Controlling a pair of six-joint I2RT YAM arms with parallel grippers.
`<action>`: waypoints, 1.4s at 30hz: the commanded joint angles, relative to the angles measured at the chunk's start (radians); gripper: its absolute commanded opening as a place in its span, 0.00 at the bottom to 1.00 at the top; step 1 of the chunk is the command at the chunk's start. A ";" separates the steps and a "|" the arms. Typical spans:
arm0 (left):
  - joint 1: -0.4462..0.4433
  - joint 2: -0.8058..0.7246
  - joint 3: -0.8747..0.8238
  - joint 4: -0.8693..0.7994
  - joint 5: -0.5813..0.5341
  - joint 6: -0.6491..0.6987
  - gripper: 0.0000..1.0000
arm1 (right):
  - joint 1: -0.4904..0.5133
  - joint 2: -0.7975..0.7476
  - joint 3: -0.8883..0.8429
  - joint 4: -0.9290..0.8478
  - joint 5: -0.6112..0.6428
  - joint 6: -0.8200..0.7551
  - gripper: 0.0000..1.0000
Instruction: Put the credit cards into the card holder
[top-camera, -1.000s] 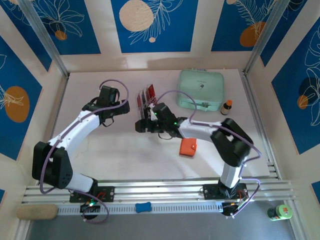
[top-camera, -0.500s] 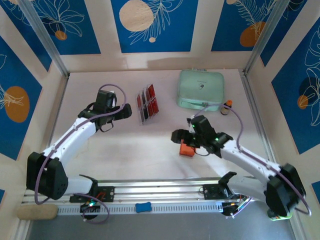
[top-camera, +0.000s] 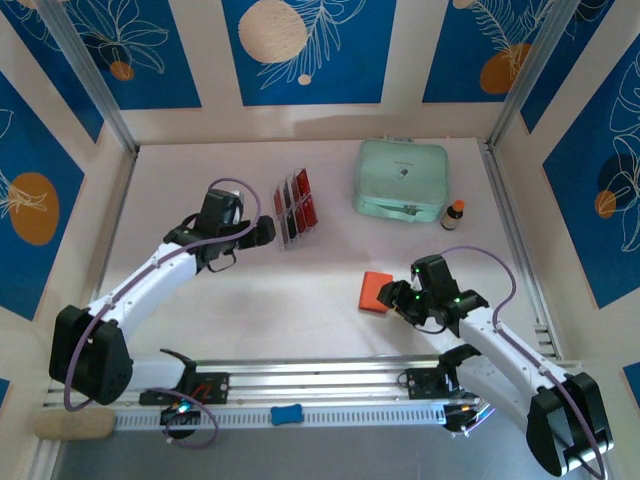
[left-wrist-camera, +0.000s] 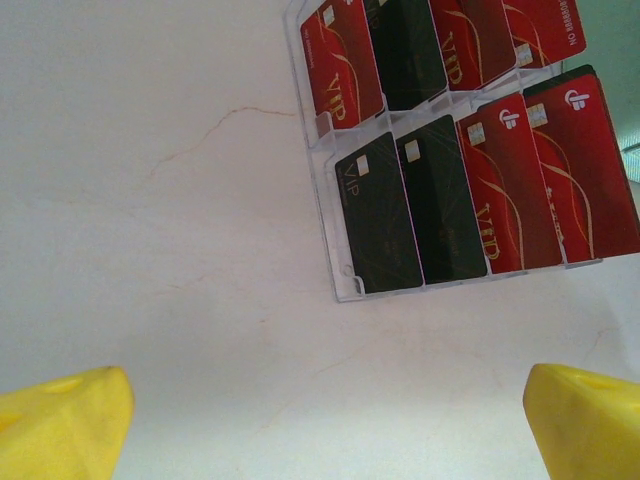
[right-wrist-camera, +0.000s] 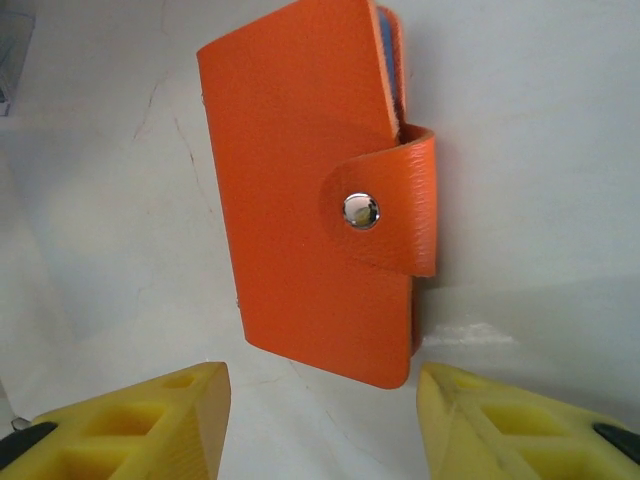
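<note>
Standing in two rows in a clear rack (left-wrist-camera: 345, 285), the credit cards (left-wrist-camera: 505, 190) are red and black. The left wrist view shows eight of them, four to a row, each in its own slot. The rack sits at about 11 o'clock from the middle of the worktop (top-camera: 300, 310).

The card holder (top-camera: 377, 292), orange, lies flat at about 4 o'clock from the middle, well apart from the rack. In the right wrist view it is folded shut, its strap snapped down with a silver button (right-wrist-camera: 361, 210).

A mint-green case (top-camera: 402, 180), closed, stands at 1 o'clock, with a small dark bottle (top-camera: 455, 214) just beside it at its 4 o'clock corner.

The left gripper (top-camera: 262, 232) hovers at the rack's 9 o'clock side, jaws spread as wide as they go and holding nothing. Its yellow fingertips (left-wrist-camera: 60, 420) frame bare worktop just short of the rack.

The right gripper (top-camera: 400, 300) is at the card holder's 4 o'clock side, jaws about half apart with nothing between them. The card holder lies just ahead of the fingertips (right-wrist-camera: 130, 420). Whether they touch it I cannot tell.
</note>
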 joint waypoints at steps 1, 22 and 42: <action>-0.014 0.009 0.001 0.018 0.002 -0.016 1.00 | -0.006 0.034 0.005 0.028 -0.051 0.010 0.51; -0.033 0.033 0.020 0.024 -0.002 -0.018 1.00 | -0.005 0.095 -0.027 0.076 -0.042 0.012 0.50; -0.035 0.017 -0.030 0.042 -0.010 -0.026 1.00 | 0.072 0.230 0.071 0.310 -0.199 -0.065 0.00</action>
